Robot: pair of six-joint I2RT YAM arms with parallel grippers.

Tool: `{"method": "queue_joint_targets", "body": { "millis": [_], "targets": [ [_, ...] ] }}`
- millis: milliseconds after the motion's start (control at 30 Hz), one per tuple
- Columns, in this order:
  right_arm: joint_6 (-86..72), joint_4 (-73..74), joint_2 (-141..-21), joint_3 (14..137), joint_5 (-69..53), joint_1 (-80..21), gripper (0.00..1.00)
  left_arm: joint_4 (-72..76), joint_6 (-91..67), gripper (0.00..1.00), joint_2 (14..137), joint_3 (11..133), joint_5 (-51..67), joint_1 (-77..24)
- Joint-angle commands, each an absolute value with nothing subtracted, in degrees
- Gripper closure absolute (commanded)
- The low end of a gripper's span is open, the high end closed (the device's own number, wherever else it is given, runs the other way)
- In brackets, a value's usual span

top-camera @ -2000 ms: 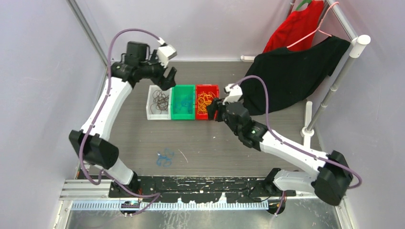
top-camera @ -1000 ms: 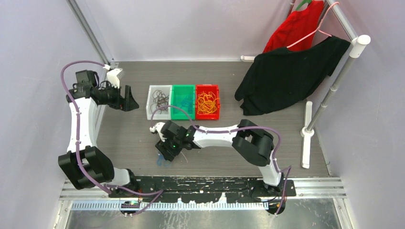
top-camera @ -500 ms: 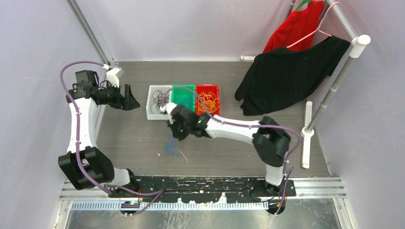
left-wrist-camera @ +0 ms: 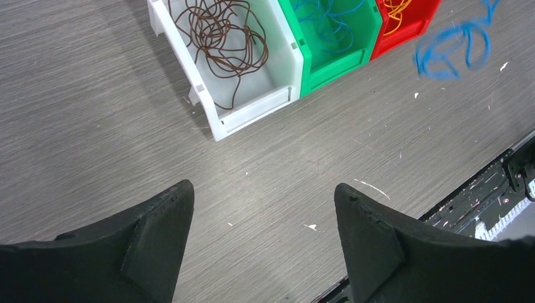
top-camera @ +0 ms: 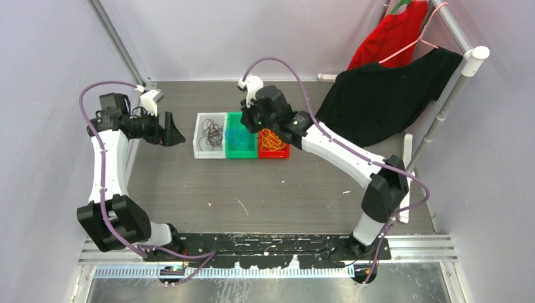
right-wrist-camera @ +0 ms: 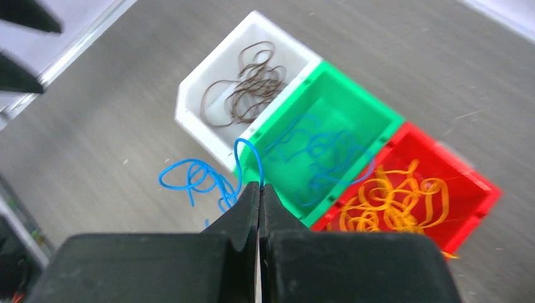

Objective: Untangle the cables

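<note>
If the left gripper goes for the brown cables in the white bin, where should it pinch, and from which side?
Probably the dense cluster of loops at the tangle's middle, from straight above. The brown cables lie loosely piled inside the white bin, whose walls block a side approach; only its top is open. The left gripper stands open.

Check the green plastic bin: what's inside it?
Blue wire strands lie in the green plastic bin. Part of its front wall is hidden behind the right pincer, shut on a separate blue wire loop. In the top view, the arm covers the bin's far end.
</note>
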State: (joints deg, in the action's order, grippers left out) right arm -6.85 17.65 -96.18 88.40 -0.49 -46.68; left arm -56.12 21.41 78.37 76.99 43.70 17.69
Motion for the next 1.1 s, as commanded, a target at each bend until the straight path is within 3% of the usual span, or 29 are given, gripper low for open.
{"method": "queue_joint_targets", "body": {
  "millis": [0, 167, 467, 567, 633, 700, 867, 933, 1033, 1067],
  "targets": [
    [-1.7, 19.9, -100.9, 96.2, 7.3, -45.0, 0.99, -56.3, 21.7, 0.16, 75.9, 77.2, 44.6, 18.0],
    [-0.5, 20.6, -108.2, 101.6, 10.8, -44.2, 0.99, -56.1, 21.1, 0.09, 76.0, 77.6, 43.4, 18.0],
    [-0.1, 15.8, -119.2, 108.3, 17.5, -44.1, 0.97, -55.6, 19.2, 0.08, 76.6, 78.5, 44.2, 18.0],
    [-0.2, 16.2, -120.8, 110.9, 17.6, -44.1, 0.61, -55.7, 19.2, 0.04, 76.6, 78.6, 44.0, 18.0],
    [-0.3, 15.9, -120.0, 111.1, 17.6, -44.1, 0.47, -55.9, 19.4, 0.00, 76.7, 78.8, 43.4, 18.0],
    [-0.1, 16.0, -118.4, 110.7, 17.6, -44.1, 0.40, -56.2, 19.6, 0.00, 76.9, 79.0, 43.0, 18.0],
    [-0.9, 15.9, -112.8, 107.1, 17.4, -44.1, 0.34, -55.7, 18.1, 0.01, 77.7, 78.9, 42.5, 18.0],
    [-2.1, 15.2, -108.8, 103.7, 17.4, -44.1, 0.25, -54.3, 16.7, 0.00, 77.5, 78.4, 42.0, 18.0],
    [-4.3, 12.7, -100.1, 95.2, 20.4, -44.1, 0.01, -49.3, 13.6, 0.00, 75.9, 75.3, 41.2, 18.1],
    [-4.9, 11.5, -97.0, 91.6, 22.1, -44.1, 0.00, -47.1, 12.6, 0.01, 75.1, 73.9, 41.2, 18.0]
  ]
}}
